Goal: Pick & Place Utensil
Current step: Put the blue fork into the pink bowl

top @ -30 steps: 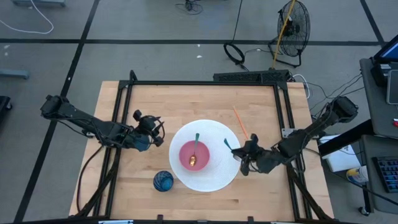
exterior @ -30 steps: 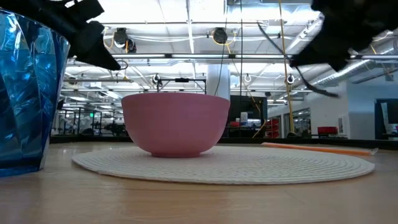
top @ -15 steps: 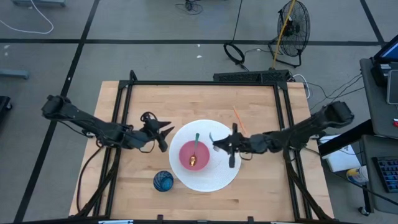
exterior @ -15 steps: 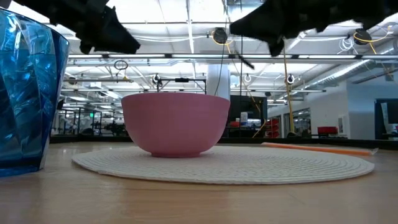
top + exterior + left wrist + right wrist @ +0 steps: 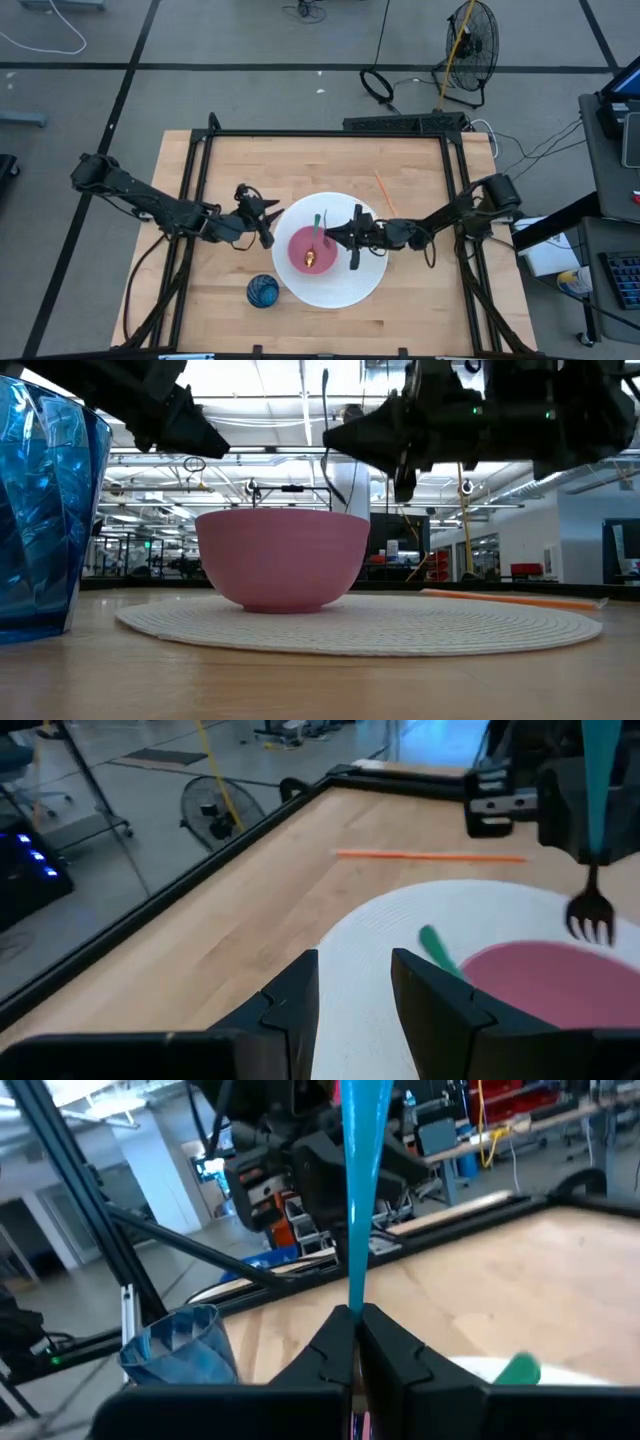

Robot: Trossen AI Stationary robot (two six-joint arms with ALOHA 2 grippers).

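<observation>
Right gripper [image 5: 347, 236] clamped on teal fork [image 5: 592, 840], hanging over pink bowl [image 5: 313, 250], tines down. Spoon [image 5: 314, 243] lies inside bowl. Left gripper [image 5: 262, 215] waits just beside white mat [image 5: 365, 275], fingers [image 5: 430, 995] apart. Step looks like placing. Next move likely: lower fork into bowl, clear spoon, release.

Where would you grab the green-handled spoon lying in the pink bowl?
Take the green-handled spoon by its handle tip, which pokes out past the pink bowl's rim. Probably come from above, jaws across the slim handle; the scoop end lies down inside the bowl.
</observation>
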